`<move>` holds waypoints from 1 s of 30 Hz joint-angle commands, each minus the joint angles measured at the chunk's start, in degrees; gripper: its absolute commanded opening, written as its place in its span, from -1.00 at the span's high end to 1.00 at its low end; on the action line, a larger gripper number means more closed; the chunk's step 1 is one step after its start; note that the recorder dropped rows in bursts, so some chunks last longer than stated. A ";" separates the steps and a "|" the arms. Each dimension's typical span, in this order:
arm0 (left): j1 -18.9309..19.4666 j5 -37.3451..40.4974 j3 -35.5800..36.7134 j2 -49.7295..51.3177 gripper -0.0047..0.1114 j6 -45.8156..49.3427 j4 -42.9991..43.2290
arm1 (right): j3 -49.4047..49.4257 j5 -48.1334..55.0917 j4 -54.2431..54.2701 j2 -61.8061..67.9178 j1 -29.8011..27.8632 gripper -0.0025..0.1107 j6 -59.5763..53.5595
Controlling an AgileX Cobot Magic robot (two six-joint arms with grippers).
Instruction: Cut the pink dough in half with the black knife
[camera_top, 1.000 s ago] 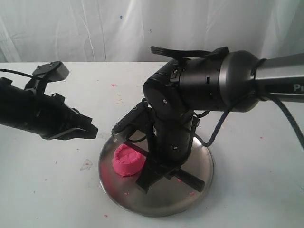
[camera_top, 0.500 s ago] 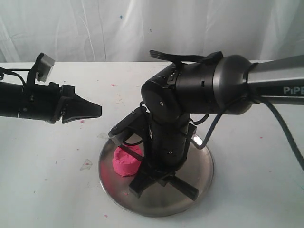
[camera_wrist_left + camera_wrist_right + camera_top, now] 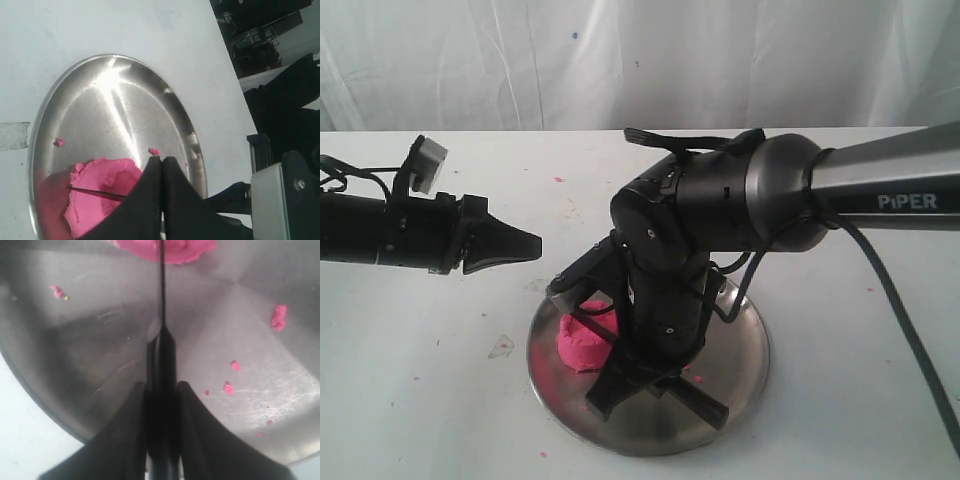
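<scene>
Now, with the right gripper pinching the black knife across the pink dough on the steel plate, press straight down evenly, since the cut looks only partway through, though depth is hard to judge; the left gripper, fingers pressed together and empty, hovers aside.

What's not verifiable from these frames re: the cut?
- Exterior view: right arm hides much of the pink dough; cut depth unseen.
- Right wrist view: top edge crops the dough and black knife tip.
- Left wrist view: left gripper covers part of the dough.
</scene>
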 commanded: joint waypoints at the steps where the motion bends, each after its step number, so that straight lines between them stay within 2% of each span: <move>1: 0.15 1.21 -0.27 -0.09 0.92 2.14 -2.79 | -0.25 -0.24 -3.06 0.12 0.07 0.96 2.12; 14: -6.77 -5.73 -0.27 -0.09 0.92 3.71 -4.03 | -0.25 -0.36 -4.35 0.12 0.07 0.96 2.12; 30: -6.77 -6.68 -0.27 -0.09 0.92 3.71 -2.99 | -0.59 -0.76 -4.44 0.12 0.07 0.96 2.12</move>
